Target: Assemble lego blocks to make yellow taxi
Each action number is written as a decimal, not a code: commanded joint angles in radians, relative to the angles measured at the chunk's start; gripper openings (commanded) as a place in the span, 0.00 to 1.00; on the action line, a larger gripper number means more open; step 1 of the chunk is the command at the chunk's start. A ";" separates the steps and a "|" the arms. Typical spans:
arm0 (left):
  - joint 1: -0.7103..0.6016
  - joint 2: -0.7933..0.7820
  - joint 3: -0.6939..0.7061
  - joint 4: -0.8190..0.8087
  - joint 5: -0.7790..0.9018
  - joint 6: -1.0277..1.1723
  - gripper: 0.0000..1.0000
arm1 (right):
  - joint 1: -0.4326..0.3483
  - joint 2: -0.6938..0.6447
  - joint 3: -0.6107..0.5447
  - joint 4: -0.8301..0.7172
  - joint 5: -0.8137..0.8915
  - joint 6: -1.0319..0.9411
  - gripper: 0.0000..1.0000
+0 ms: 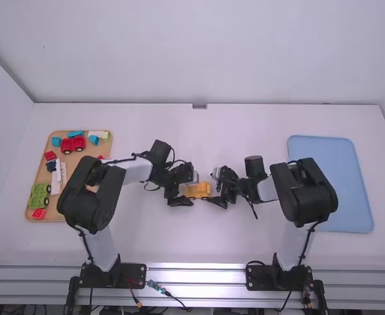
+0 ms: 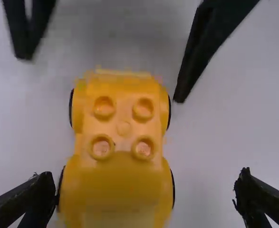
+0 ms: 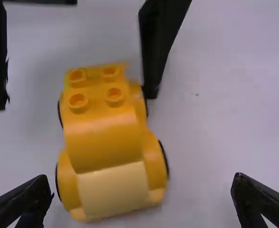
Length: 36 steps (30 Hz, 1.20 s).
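My left gripper (image 1: 187, 190) and my right gripper (image 1: 220, 191) face each other at mid-table, on either side of the yellow taxi (image 1: 200, 190). The left wrist view has the yellow taxi (image 2: 122, 142), a wheeled body with four round studs and a rounded part, between the spread fingers of my left gripper (image 2: 144, 197). The right wrist view shows the yellow taxi (image 3: 106, 147) with its sloped pale front near the spread fingers of my right gripper (image 3: 141, 197). Neither gripper holds it; whether a fingertip touches it, I cannot tell.
A wooden tray (image 1: 107, 134) at the left carries a red car (image 1: 73, 144), a green wheeled block (image 1: 39, 196), white pieces (image 1: 56, 177) and several small red and blue blocks. A blue tray (image 1: 346, 184) lies at the right, partly behind the right arm.
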 commanded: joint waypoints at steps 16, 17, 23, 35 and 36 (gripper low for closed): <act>0.247 -0.100 -0.033 -0.010 0.196 0.112 0.99 | 0.167 0.103 0.132 -0.008 0.054 0.021 0.63; 0.256 -0.100 -0.039 -0.006 0.202 0.111 0.98 | 0.166 0.107 0.134 -0.008 0.053 0.024 0.59; 0.282 -0.100 -0.088 0.047 0.220 0.108 0.99 | 0.149 0.105 0.141 -0.008 0.046 0.066 0.41; 0.255 -0.100 -0.178 0.346 0.216 -0.080 0.99 | -0.019 -0.235 0.159 -0.395 0.294 -0.006 0.36; 0.253 -0.100 -0.183 0.372 0.216 -0.099 0.99 | -0.042 -0.269 0.158 -0.421 0.327 -0.005 0.36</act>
